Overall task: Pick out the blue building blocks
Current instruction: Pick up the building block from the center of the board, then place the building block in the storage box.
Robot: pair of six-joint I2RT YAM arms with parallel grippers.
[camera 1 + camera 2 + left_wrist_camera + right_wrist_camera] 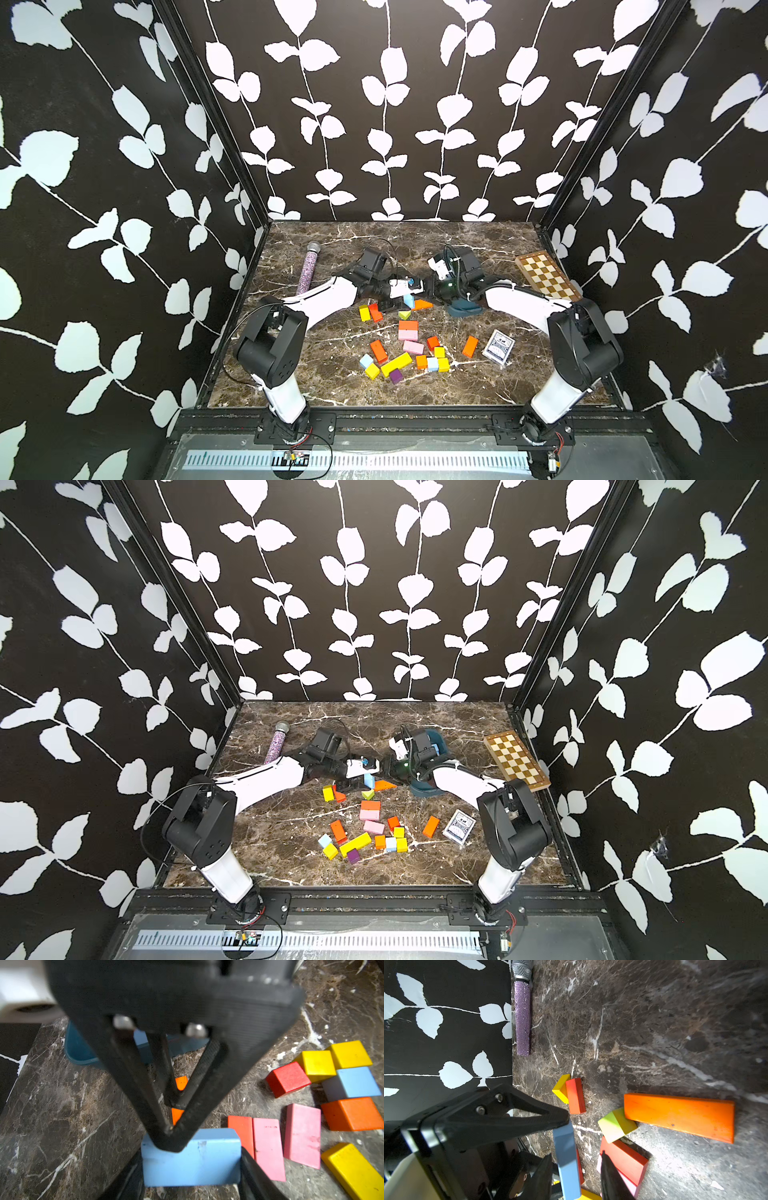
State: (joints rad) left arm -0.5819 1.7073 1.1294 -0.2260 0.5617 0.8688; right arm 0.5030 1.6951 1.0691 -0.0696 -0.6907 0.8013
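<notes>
seemingly marble tabletop [415, 241], leaf-print walls [374, 104]

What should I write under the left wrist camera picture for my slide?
Left hand pinches a blue block by its ends while the right hand meets it, colourful blocks nearby.

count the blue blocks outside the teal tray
3. The held blue block sits in the left gripper; the left blue cube lies beside a yellow cube; the right blue cube lies between an orange block and a yellow block. More may be hidden.
</notes>
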